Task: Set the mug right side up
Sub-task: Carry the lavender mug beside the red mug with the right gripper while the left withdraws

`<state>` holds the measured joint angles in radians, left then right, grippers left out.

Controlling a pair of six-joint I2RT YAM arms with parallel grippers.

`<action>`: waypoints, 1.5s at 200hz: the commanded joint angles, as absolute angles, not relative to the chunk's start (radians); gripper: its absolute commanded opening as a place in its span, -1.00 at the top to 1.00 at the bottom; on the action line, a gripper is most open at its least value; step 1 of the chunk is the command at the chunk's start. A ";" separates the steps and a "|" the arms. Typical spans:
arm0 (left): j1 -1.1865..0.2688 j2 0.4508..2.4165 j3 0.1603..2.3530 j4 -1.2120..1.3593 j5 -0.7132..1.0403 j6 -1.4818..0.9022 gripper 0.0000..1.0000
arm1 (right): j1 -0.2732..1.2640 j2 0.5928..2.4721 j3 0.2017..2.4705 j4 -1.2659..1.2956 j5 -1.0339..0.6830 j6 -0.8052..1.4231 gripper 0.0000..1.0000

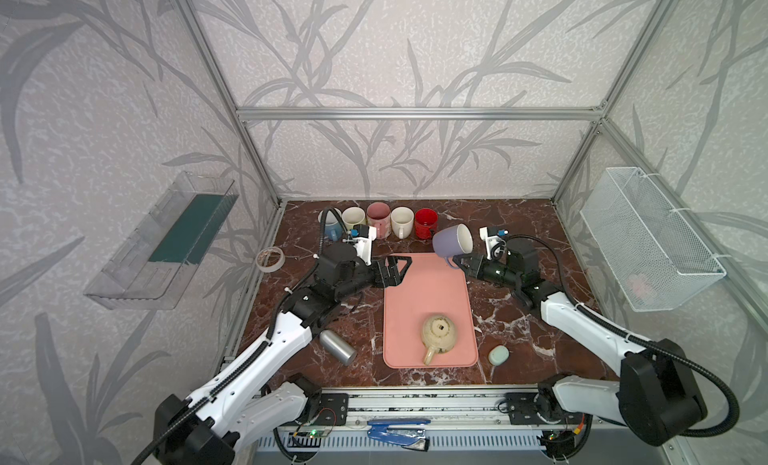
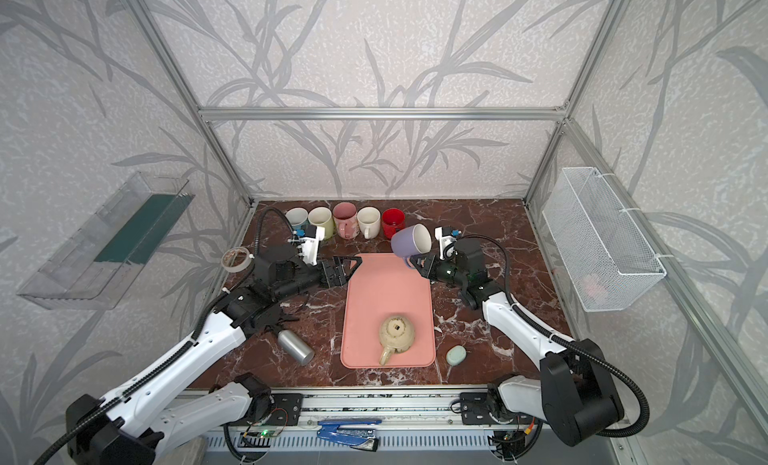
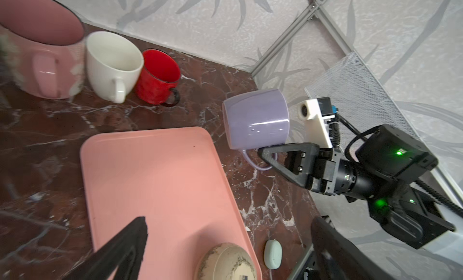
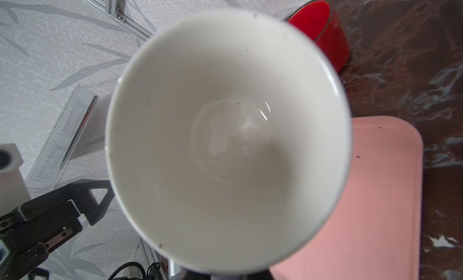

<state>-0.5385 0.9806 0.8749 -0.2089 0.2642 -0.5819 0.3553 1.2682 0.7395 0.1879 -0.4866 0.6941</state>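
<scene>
Right gripper (image 1: 457,261) pinches the thin handle of the lilac mug (image 1: 452,239), its jaws nearly shut on that loop and on nothing else. In both top views the mug hangs at the 1 o'clock corner of the pink tray (image 1: 428,300). It lies on its side with the handle underneath and appears to be clear of the table. Its white mouth faces 3 o'clock, toward the arm that carries it, and fills the right wrist view (image 4: 225,141).

At the tray's 10 o'clock corner the left gripper (image 1: 397,269) stands with jaws spread wide, holding nothing and well apart from the mug.

The turn looks about half made, since the mug is neither inverted nor upright. The handle-only grip is the main risk: the heavy body sits above the pinch and could swing around the handle or slip out as the wrist rolls further. A red mug (image 1: 426,223), the end of a row along the back wall, stands near at 10 o'clock of the lilac one and could be knocked on the way down. A base set half on the tray's raised rim could tip the mug. At the tray's 6 o'clock end a beige mug (image 1: 438,333) sits upside down, untouched.
</scene>
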 commanded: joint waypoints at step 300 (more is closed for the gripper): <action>-0.536 0.772 0.862 -0.765 -0.053 -0.247 -0.99 | 0.337 1.840 1.569 -0.499 0.048 0.204 1.00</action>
<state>-0.5377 0.7792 0.8742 -0.7418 -0.0479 -0.2642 0.3462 1.8145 1.4853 -0.5098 0.0120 0.2344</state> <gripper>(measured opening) 0.992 0.169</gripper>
